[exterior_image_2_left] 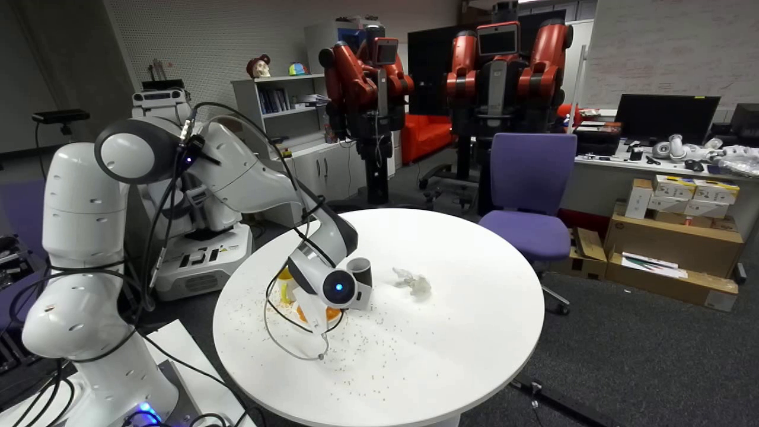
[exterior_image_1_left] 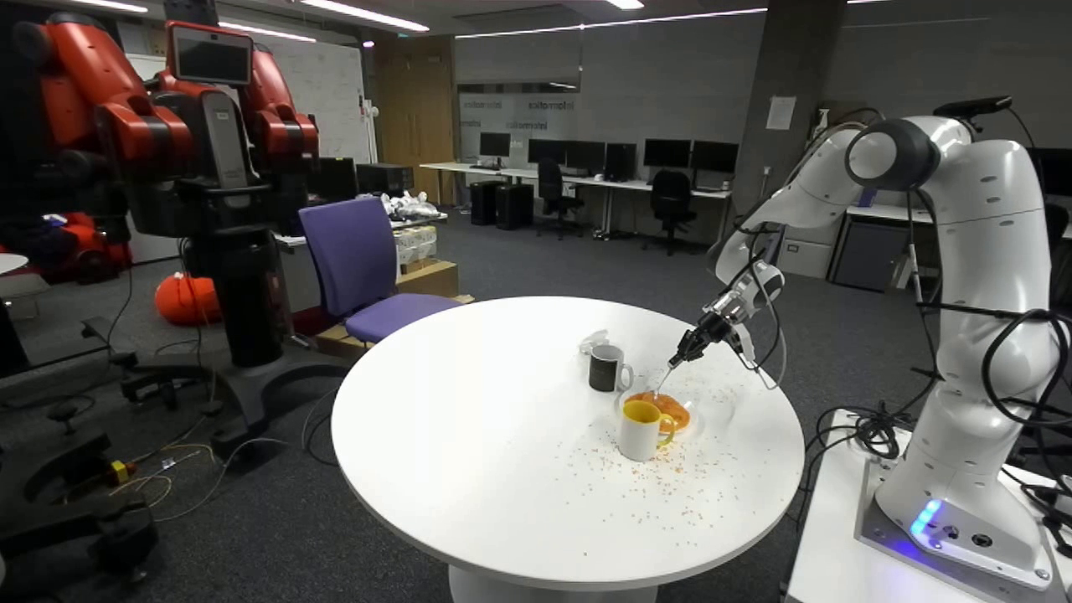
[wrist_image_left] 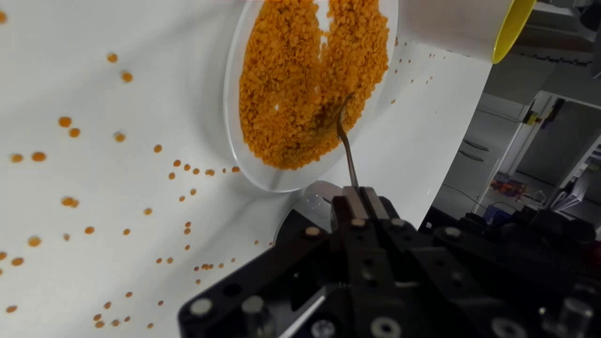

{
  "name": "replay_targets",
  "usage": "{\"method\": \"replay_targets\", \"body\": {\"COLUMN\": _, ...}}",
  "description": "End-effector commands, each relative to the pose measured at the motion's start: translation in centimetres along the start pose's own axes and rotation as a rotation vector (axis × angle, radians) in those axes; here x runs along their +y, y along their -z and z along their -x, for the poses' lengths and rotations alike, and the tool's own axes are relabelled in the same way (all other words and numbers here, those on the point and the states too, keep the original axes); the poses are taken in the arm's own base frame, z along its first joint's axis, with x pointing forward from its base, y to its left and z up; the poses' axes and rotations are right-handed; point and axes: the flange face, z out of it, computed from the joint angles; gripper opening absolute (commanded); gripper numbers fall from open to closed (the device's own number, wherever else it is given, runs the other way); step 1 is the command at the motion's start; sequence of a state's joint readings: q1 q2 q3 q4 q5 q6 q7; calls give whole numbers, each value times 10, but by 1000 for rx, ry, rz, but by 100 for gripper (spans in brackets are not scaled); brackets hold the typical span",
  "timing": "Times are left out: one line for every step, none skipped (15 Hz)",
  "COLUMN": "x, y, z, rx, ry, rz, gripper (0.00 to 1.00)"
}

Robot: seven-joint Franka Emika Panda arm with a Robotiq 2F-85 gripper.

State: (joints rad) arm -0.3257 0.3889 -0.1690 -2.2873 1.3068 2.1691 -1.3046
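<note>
Closed tight, the hand (wrist_image_left: 364,199) grips the handle of a slim metal spoon (wrist_image_left: 346,145), whose far end seems to dip into the orange lentils (wrist_image_left: 281,94) on the white plate (wrist_image_left: 263,176). By this, the grip and the contact with the lentils look done; no portion can yet be seen raised clear of the plate. Most lentils lie on the plate, parted by a bare streak, with strays scattered around it. Just beside the plate, both upright, stand a yellow-lined white mug (exterior_image_1_left: 638,437) and a black-and-grey mug (exterior_image_1_left: 601,373); whether either holds lentils cannot be told. Farther from the plate, crumpled plastic (exterior_image_2_left: 415,283) lies on the round white worktop (exterior_image_1_left: 452,435).
</note>
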Motion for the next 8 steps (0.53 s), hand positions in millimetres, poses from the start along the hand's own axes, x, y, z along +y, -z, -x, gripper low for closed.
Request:
{"method": "replay_targets", "body": {"x": -13, "y": 16, "z": 7, "rx": 46, "ry": 13, "rz": -49, "gripper": 1}}
{"method": "replay_targets", "body": {"x": -14, "y": 17, "z": 7, "rx": 48, "ry": 11, "rz": -54, "gripper": 1}}
{"method": "replay_targets", "body": {"x": -14, "y": 19, "z": 7, "rx": 51, "ry": 10, "rz": -57, "gripper": 1}}
{"method": "replay_targets", "body": {"x": -14, "y": 20, "z": 7, "rx": 55, "ry": 8, "rz": -63, "gripper": 1}}
{"method": "replay_targets", "body": {"x": -14, "y": 22, "z": 7, "rx": 60, "ry": 4, "rz": -70, "gripper": 1}}
{"method": "replay_targets", "body": {"x": -14, "y": 23, "z": 7, "rx": 64, "ry": 1, "rz": -75, "gripper": 1}}
{"method": "replay_targets", "body": {"x": -13, "y": 24, "z": 7, "rx": 69, "ry": -4, "rz": -82, "gripper": 1}}
{"method": "replay_targets", "body": {"x": -13, "y": 26, "z": 8, "rx": 73, "ry": -7, "rz": -85, "gripper": 1}}
